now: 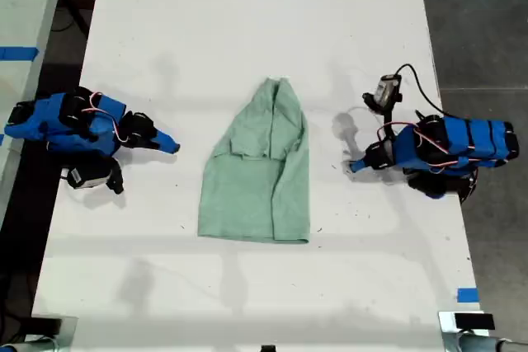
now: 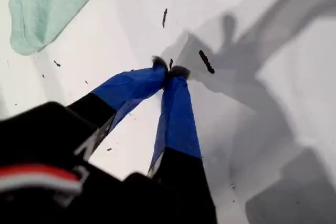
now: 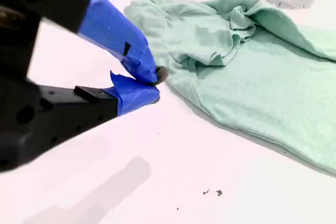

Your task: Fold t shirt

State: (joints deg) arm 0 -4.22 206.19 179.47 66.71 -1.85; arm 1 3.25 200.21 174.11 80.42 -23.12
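White bench [image 1: 247, 22], bare around the cloth. Mid-bench, pale mint t shirt [image 1: 260, 179], partly folded. Just beside its crumpled side, my second claw [image 3: 156, 80], clenched on nothing. Near the opposite side, apart, my first claw [image 2: 169, 71], likewise clenched, tips above the bench.

Both arms are built of bright blue segments joined by black motor blocks, with thin red and white wires looping over their backs. My first gripper [image 2: 170, 71] has two long black fingers wrapped in blue tape that narrow to dark, fuzzy tips. My second gripper [image 3: 156, 85] shows the same blue tape over black plastic. Near the t shirt [image 1: 260, 166], each arm carries a small camera module trailing a black cable.
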